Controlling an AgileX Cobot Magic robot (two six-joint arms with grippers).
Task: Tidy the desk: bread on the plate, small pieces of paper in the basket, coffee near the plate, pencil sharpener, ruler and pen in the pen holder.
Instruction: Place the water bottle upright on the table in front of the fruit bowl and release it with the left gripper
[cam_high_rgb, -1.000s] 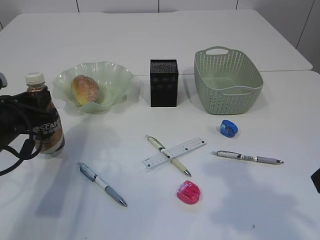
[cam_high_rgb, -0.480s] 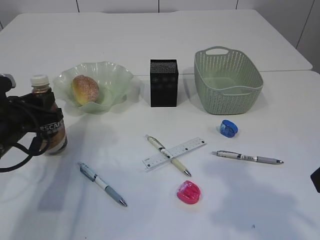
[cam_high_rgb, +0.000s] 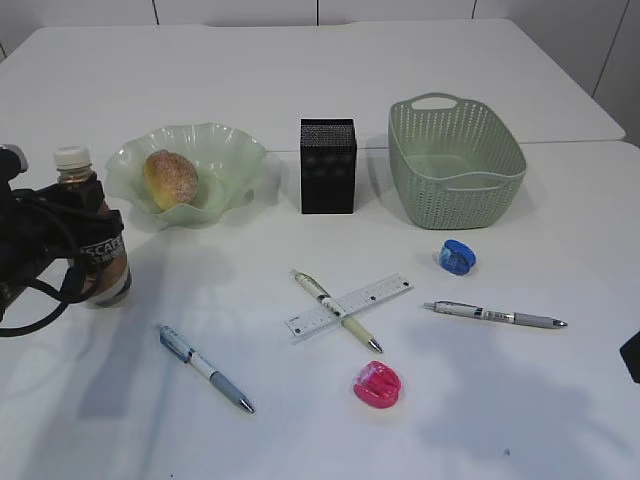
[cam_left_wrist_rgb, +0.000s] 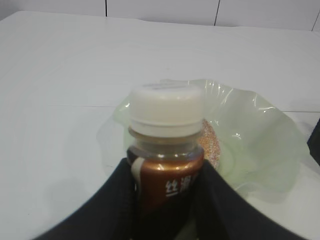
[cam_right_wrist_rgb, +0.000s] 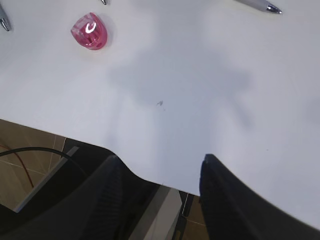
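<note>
My left gripper is shut on the brown coffee bottle, which stands upright left of the green plate. In the left wrist view both fingers press the coffee below its white cap. The bread lies on the plate. The clear ruler rests across a pen at mid-desk. A blue pencil sharpener and a pink one lie loose. The black pen holder and the basket stand at the back. My right gripper hangs open over the desk's front edge. No small pieces of paper show.
Two more pens lie on the white desk: one front left, one right of the ruler. The pink sharpener shows far ahead of the right gripper. Bare tabletop lies between the bottle and the plate.
The bottle in my left gripper swayed slightly right, then back left, staying upright beside the plate. The right arm has not moved.
</note>
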